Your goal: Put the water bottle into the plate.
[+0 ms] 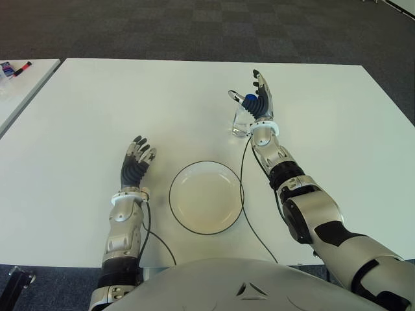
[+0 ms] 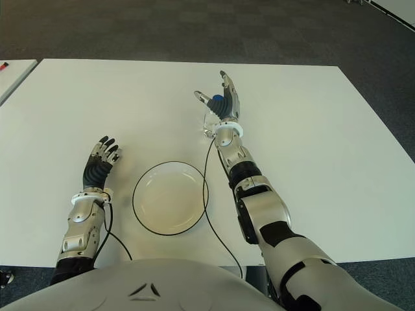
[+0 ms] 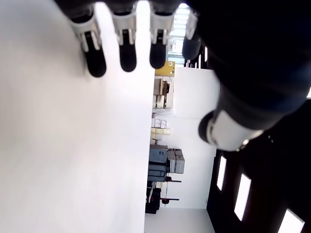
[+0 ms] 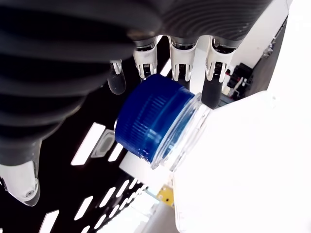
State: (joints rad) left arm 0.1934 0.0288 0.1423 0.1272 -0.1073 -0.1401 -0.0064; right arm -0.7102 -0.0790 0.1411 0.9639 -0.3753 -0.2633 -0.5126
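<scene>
bottle [image 1: 242, 120] upright on table [image 1: 78, 116], mostly hidden behind right hand [image 1: 258, 98], fingers spread, not gripping | plate [image 1: 207, 197] nearer, bare table around | left hand [image 1: 136, 162] beside plate's left, fingers apart, holding nothing
</scene>
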